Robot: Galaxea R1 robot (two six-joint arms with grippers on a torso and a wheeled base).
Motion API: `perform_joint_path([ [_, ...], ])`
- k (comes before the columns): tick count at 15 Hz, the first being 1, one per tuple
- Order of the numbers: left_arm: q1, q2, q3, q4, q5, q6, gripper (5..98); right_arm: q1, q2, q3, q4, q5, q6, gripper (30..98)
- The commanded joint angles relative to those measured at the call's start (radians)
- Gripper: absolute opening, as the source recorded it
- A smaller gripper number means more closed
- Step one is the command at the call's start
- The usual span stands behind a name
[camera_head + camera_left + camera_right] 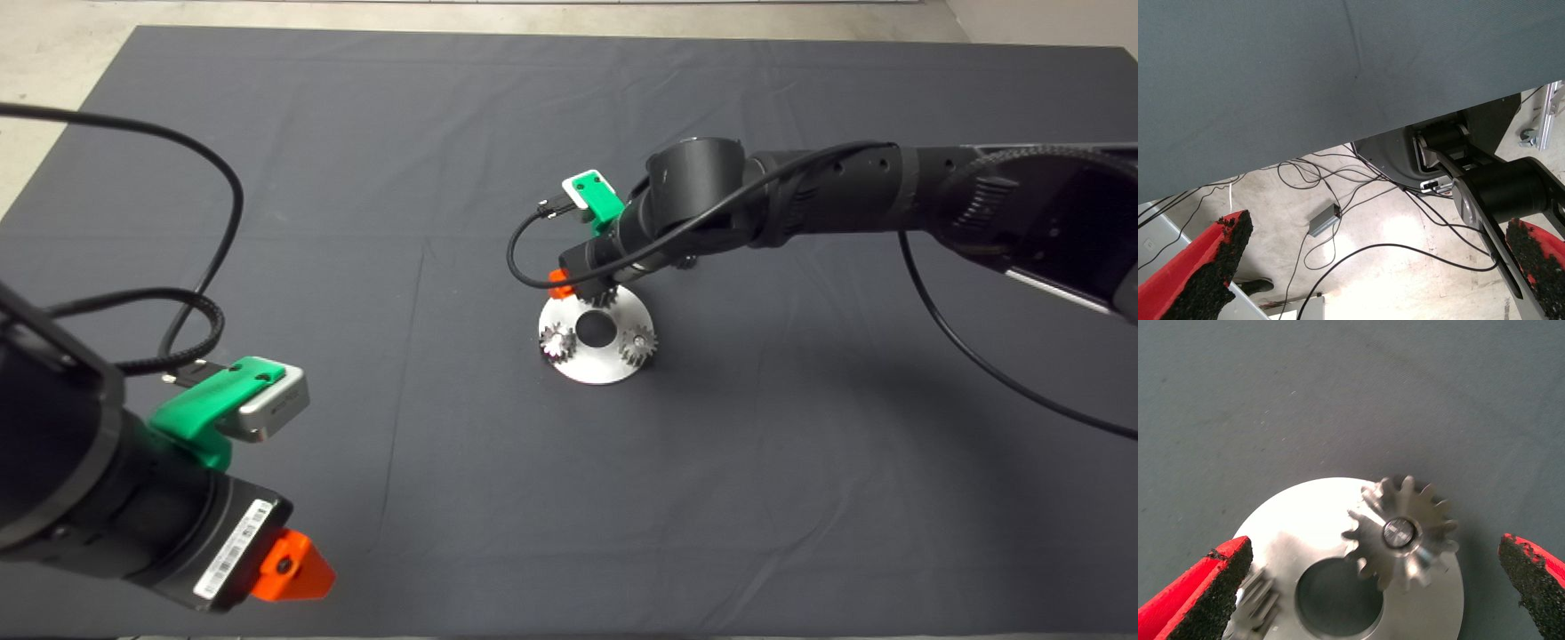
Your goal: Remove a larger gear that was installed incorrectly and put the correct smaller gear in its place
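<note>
The right gripper (582,286) hangs directly above the far edge of a round silver plate (594,366) lying near the middle of the dark mat (444,267). From overhead the arm's wrist hides most of what sits at that edge; only a few teeth show under it. The right wrist view fills the gap: a silver-grey gear (1401,532) with long, splayed teeth sits on a pin beside the plate's (1298,527) large centre hole (1338,597), and this appears to be the larger gear. The red fingers (1201,593) stand wide apart on either side of it, touching nothing and gripping nothing.

The head view alone shows two small bright gears (557,341) (637,343) on the plate's near side, one on each side of the hole (596,330).

The left gripper (289,569) waits at the mat's lower left edge, its fingers (1211,267) spread and empty; its wrist view looks past the mat edge to a floor with cables (1338,257).
</note>
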Motion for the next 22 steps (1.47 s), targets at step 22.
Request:
perform_joint_path([
  [22,-0.013,-0.007,0.026,-0.01,-0.034,0.001,97.7,-0.012,-0.006,-0.054,-0.054,-0.001,0.007,90.0],
])
